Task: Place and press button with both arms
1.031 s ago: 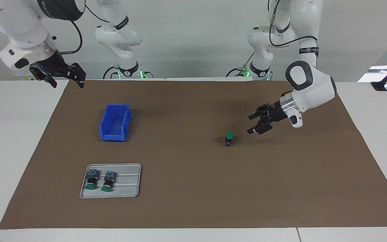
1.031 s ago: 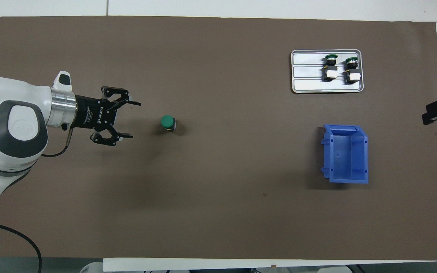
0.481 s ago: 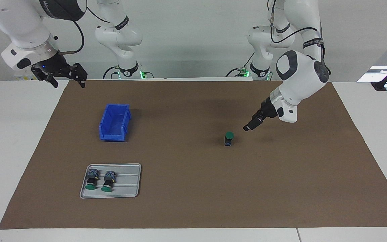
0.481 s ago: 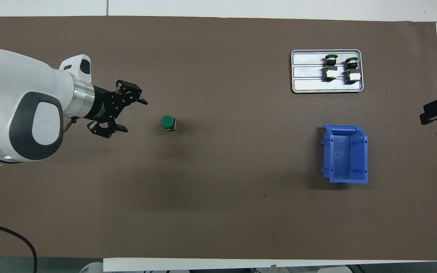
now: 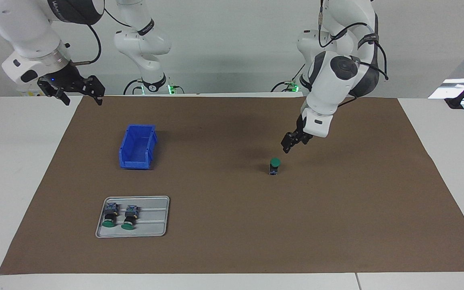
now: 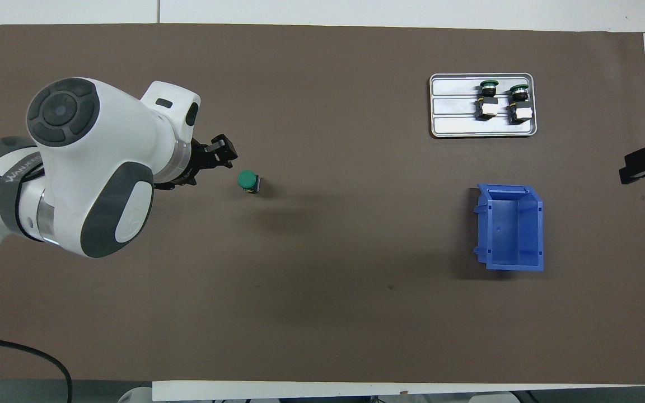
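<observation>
On the brown paper mat [image 5: 232, 241] toward the left arm's end, the green-capped black push-button [image 5: 274, 165] stands upright, cap up, just below the left gripper [image 5: 288, 145], whose finger state I cannot tell; the open-fingered right gripper [image 5: 79, 96] waits well apart.

You've got a white table [image 5: 22, 169] with a brown mat [image 5: 232, 225] over most of it. On the mat: one button [image 5: 274, 165] standing cap-up toward the left arm's end, a blue bin [image 5: 137, 146] and, farther from the robots, a grey tray [image 5: 151, 225] toward the right arm's end.
</observation>
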You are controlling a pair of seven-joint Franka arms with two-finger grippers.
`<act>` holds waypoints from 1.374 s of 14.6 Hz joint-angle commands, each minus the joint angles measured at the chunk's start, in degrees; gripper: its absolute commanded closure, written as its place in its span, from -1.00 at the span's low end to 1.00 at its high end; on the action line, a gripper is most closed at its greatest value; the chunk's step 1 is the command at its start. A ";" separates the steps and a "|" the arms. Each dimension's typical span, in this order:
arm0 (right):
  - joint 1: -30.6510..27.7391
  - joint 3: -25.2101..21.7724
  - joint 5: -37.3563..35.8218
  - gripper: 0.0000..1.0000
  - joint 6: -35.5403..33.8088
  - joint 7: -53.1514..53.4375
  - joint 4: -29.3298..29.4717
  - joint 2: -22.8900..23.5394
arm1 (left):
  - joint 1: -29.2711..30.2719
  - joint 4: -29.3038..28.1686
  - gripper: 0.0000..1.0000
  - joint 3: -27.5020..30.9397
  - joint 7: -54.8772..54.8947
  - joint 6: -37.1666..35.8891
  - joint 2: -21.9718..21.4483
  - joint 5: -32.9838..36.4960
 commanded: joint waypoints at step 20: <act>-0.61 0.29 0.91 -0.99 0.25 -1.22 -1.23 -0.91 | -3.72 1.55 0.98 0.57 6.22 6.54 9.08 1.21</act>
